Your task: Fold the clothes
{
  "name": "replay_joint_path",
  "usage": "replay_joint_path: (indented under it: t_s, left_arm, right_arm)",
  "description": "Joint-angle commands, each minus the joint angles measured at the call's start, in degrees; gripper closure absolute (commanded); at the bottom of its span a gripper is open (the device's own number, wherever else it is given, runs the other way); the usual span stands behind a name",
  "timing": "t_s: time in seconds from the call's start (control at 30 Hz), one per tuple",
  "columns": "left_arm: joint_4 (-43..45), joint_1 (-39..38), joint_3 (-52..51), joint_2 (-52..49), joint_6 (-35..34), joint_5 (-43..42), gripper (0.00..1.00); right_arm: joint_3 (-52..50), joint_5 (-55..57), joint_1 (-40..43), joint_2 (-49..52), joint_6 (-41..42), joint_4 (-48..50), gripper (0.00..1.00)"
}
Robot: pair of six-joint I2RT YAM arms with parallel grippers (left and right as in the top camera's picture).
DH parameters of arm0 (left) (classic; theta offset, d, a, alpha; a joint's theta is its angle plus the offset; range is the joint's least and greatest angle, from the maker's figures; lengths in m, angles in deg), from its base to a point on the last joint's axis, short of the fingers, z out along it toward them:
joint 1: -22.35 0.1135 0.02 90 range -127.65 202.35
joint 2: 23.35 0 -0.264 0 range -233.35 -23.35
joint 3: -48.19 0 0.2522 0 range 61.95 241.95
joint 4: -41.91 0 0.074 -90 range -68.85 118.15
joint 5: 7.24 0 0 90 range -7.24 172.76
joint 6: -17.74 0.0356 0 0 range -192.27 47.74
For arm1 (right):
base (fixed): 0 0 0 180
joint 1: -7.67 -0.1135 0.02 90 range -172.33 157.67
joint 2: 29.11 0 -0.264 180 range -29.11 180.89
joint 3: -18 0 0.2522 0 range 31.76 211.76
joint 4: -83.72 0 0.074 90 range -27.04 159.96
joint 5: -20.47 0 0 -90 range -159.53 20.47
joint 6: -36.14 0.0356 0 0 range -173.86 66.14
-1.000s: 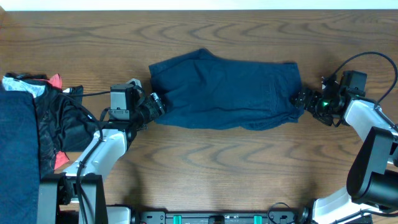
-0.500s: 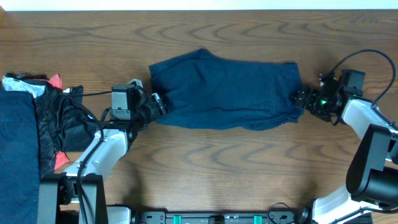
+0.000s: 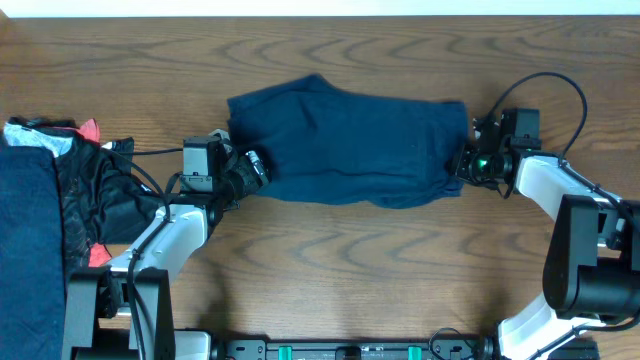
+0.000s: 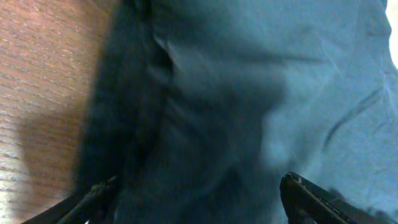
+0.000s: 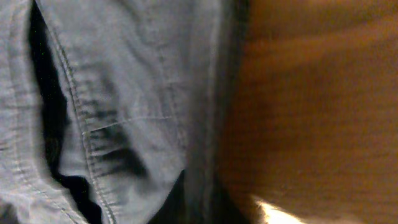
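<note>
A dark blue garment (image 3: 350,150) lies bunched across the middle of the wooden table (image 3: 340,260). My left gripper (image 3: 255,168) is at its left edge and open. In the left wrist view the two fingertips (image 4: 93,196) stand wide apart, with the blue cloth (image 4: 249,93) spread between and under them. My right gripper (image 3: 462,163) is at the garment's right edge and shut. In the right wrist view the stitched hem (image 5: 137,81) runs down to my closed right gripper (image 5: 193,202), which pinches the cloth's edge beside bare wood (image 5: 311,93).
A heap of other clothes lies at the table's left side: a blue piece (image 3: 30,230) and a black one with red patches (image 3: 100,200). The black cable (image 3: 550,85) of the right arm loops above its wrist. The table's far edge runs along the top.
The right gripper has moved left and shut on the garment's right edge. The whole garment has shifted a little to the left. The left gripper has opened slightly wider.
</note>
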Motion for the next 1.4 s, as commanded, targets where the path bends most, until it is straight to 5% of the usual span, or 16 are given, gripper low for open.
replay_joint_path:
  t_s: [0.0, 0.43, 0.47, 0.5, 0.7, 1.23, 1.3, 1.37]
  left_arm:
    - [0.11, -0.02, 0.17, -0.59, -0.28, 0.74, 0.16]
    - [3.43, -0.09, 0.17, -4.48, -1.81, 0.24, 0.15]
    - [4.59, -0.09, 0.17, -4.72, -1.79, 0.28, 0.15]
    - [5.95, -0.09, 0.17, -4.85, -1.77, 0.31, 0.15]
    - [19.06, -0.09, 0.20, -7.54, -1.86, 0.28, 0.02]
    - [41.40, -0.37, 1.57, -28.87, -9.44, -18.75, 0.01]
    - [42.69, -0.48, 2.34, -29.83, -10.34, -21.66, 0.08]
    - [42.93, -0.57, 3.17, -29.90, -10.67, -23.21, 0.32]
  right_arm:
    - [-0.72, 2.97, -0.13, 0.74, 1.07, -1.01, 0.99]
    - [-0.72, 10.27, 9.86, 0.74, 4.90, -6.43, 0.99]
    - [-0.72, 8.98, 10.21, 0.74, 2.89, -6.34, 0.57]
    - [-0.72, 7.50, 10.36, 0.74, 0.33, -6.25, 0.01]
    - [-0.72, 4.09, 10.10, 0.74, -4.83, -6.86, 0.01]
    - [-0.66, 4.15, 10.64, 0.11, -5.01, -8.92, 0.01]
    - [-0.66, 4.15, 10.64, 0.11, -4.98, -8.90, 0.01]
    - [-0.66, 4.15, 10.64, 0.11, -5.01, -8.94, 0.01]
